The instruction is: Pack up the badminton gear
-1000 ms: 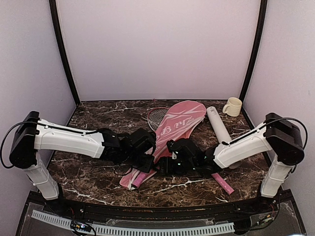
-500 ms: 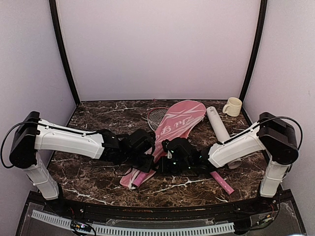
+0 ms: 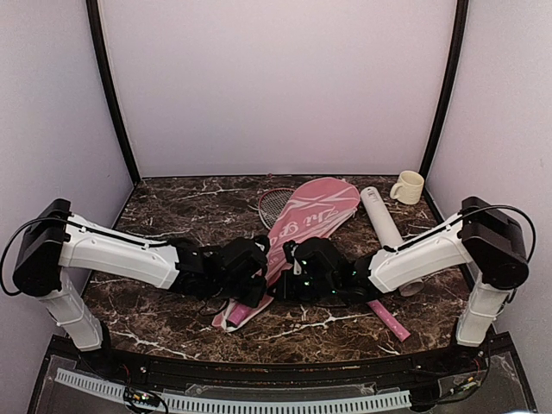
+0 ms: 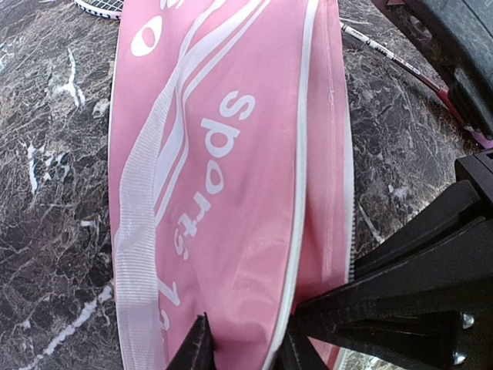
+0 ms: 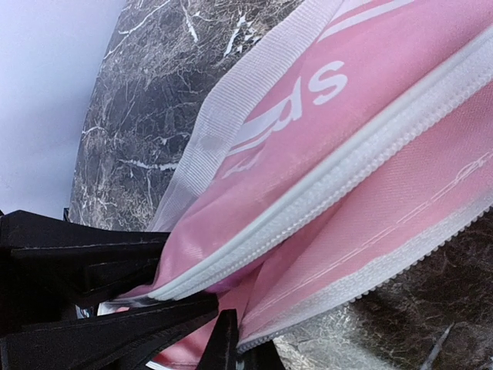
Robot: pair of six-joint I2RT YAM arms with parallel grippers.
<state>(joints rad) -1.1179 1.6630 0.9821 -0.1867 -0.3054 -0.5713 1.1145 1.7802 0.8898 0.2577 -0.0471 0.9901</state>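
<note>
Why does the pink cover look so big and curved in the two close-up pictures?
Left wrist: the lens sits close, so the racquet cover fills the frame, edges bowing. Right wrist: same closeness, zipper crisp. Top external: even light, no glare.

The left hand (image 4: 243, 348) pinches the pink racquet cover (image 4: 231, 154) lying on the marble table (image 4: 54, 193).

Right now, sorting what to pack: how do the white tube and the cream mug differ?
The white tube lies on its side, the cream mug stands upright. The tube is long and slim, the mug short with a handle. Both sit on the table's right side, ungripped.
</note>
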